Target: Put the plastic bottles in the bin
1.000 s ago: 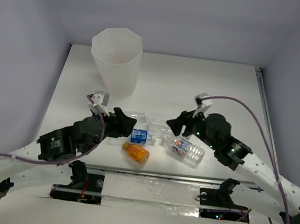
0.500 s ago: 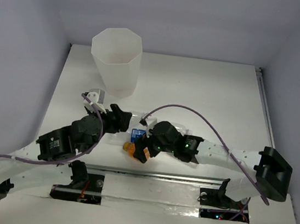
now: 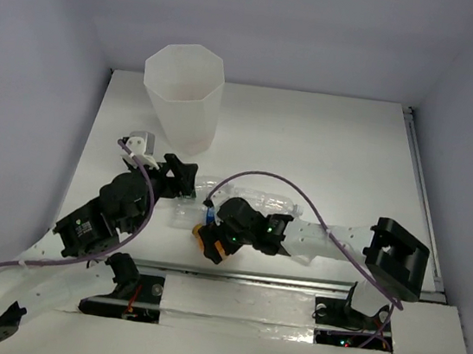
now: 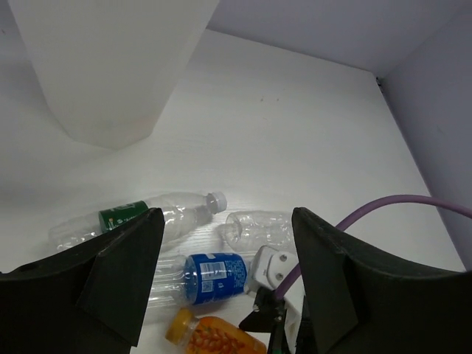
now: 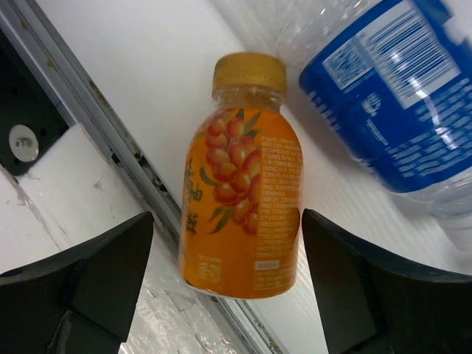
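Observation:
The tall translucent white bin (image 3: 182,91) stands at the back left, and fills the top left of the left wrist view (image 4: 110,66). A stubby orange bottle (image 3: 204,243) lies near the front edge, cap pointing away (image 5: 243,214). My right gripper (image 3: 213,240) is open, its jaws either side of the bottle's base (image 5: 228,284). A blue-label bottle (image 4: 210,276) (image 5: 398,88), a green-label bottle with a white cap (image 4: 140,217) and a clear uncapped bottle (image 4: 258,227) lie close together. My left gripper (image 3: 186,179) is open and empty above them (image 4: 225,295).
The table's front rail (image 5: 88,125) runs right beside the orange bottle. The right arm (image 3: 315,240) stretches across the front of the table with its purple cable (image 3: 271,182) looping over the bottles. The side walls are close on both sides.
My right arm swung left across the front and lowered its open jaws around the orange bottle. My left gripper drew back and to the left a little.

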Controlling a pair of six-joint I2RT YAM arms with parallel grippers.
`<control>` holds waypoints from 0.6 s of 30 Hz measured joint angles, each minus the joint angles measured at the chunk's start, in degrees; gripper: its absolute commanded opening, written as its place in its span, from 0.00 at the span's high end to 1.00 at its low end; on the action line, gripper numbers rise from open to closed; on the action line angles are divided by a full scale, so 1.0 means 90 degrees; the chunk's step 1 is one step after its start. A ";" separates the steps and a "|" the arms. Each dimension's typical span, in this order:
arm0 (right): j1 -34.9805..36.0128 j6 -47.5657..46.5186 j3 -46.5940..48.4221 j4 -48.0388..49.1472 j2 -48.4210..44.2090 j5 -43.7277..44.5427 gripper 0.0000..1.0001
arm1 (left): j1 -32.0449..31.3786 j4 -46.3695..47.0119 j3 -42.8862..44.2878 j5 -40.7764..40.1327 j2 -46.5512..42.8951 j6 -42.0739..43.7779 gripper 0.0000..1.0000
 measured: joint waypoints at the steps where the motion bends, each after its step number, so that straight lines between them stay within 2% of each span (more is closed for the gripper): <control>1: 0.0027 0.0010 0.0002 -0.0032 0.0056 0.0012 0.18 | 0.0007 0.0015 0.0000 0.0058 -0.0007 0.0049 0.33; 5: 0.0138 0.0107 0.0002 -0.0119 0.0214 0.0056 0.25 | 0.0007 0.0012 0.0005 0.0119 -0.0070 0.0240 0.33; 9: 0.0192 0.0192 0.0002 -0.0175 0.0260 0.0121 0.47 | 0.0007 0.0005 0.0007 0.0117 -0.0172 0.0379 0.33; 14: 0.0345 0.0330 0.0000 -0.0522 -0.0002 0.0262 0.52 | 0.0010 -0.0015 0.0007 0.0058 -0.0206 0.0486 0.32; 18: 0.0469 0.0342 0.0019 -0.0896 -0.1292 0.0301 0.52 | 0.0010 -0.0046 0.0017 -0.0126 -0.0323 0.0614 0.33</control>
